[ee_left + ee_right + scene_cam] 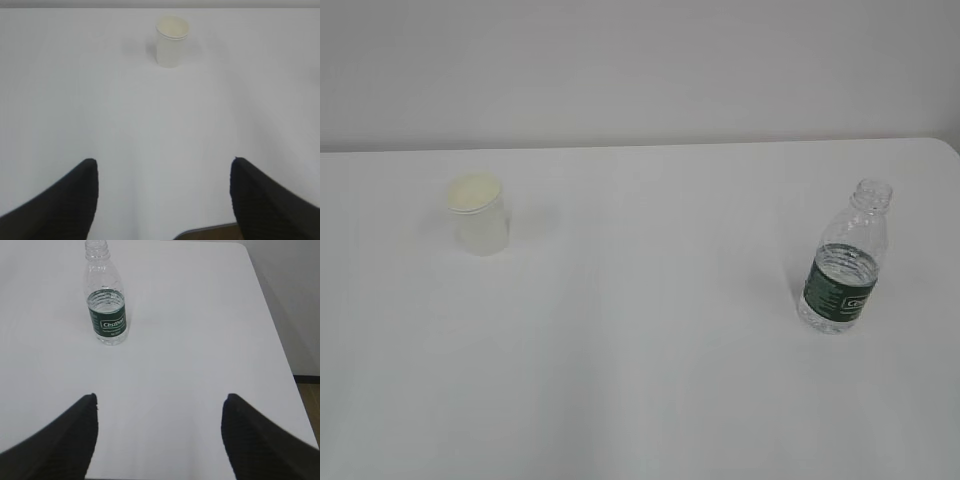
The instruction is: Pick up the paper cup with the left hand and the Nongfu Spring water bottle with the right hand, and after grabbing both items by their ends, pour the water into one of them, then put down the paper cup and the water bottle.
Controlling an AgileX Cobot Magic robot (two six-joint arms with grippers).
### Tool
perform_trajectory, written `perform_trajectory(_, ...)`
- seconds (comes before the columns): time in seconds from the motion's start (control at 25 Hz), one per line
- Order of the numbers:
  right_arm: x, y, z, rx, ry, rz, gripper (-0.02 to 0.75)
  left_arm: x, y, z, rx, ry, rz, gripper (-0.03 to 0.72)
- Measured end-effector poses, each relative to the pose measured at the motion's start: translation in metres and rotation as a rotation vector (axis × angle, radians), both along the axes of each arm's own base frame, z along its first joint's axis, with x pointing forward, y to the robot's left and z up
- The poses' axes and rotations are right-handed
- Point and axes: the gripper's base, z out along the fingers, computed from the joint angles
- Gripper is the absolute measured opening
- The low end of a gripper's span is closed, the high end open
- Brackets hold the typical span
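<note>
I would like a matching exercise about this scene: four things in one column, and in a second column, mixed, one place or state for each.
Things:
1. paper cup
2. water bottle
3. left gripper
4. table

Places or states:
A. white, bears both containers
B. upright on the right side of the exterior view, without cap, partly filled
C. jaws apart, holding nothing, the cup far ahead
D. upright on the left side of the exterior view, cream inside

Pairs: 1-D, 2-B, 3-C, 4-A
</note>
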Motion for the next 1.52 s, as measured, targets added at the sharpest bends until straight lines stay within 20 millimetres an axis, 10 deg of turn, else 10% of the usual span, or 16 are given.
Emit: perform_trajectory(1.52, 0.0, 0.0, 0.0, 0.0, 0.0, 0.0, 0.573, 0.0, -0.0001, 0.0, -0.001, 0.0, -0.001, 0.587)
